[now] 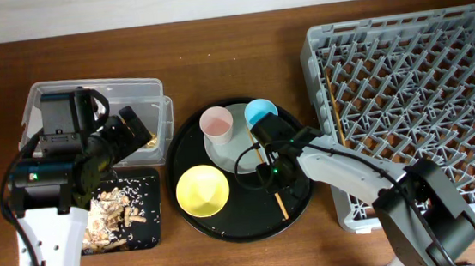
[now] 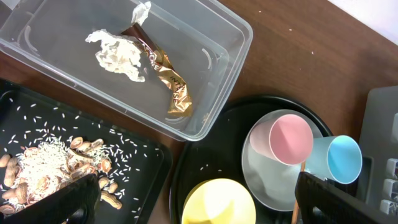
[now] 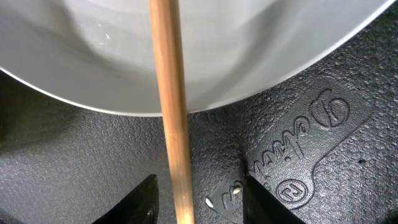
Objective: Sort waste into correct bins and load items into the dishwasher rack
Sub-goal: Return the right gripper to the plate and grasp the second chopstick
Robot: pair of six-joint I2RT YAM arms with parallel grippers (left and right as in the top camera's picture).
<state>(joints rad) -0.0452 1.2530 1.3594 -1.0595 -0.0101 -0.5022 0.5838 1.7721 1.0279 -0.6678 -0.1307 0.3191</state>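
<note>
Observe the right gripper (image 3: 199, 193) low over the round tray (image 3: 323, 155). Its fingers stand apart, one on each side of a wooden chopstick (image 3: 171, 112), and do not pinch it. The chopstick runs across the rim of the grey-white plate (image 3: 249, 50).

The left gripper (image 2: 196, 186) is spread wide and holds nothing.

Locate the tissue (image 2: 118, 56) and wrapper (image 2: 171, 81) in the clear tub (image 2: 230, 62), and the food scraps (image 2: 43, 168) on the flat black tray (image 2: 143, 180).

The pink cup (image 2: 289, 138), blue cup (image 2: 342, 158) and yellow bowl (image 2: 217, 202) sit on the round tray, beside the rack (image 1: 415, 92).
</note>
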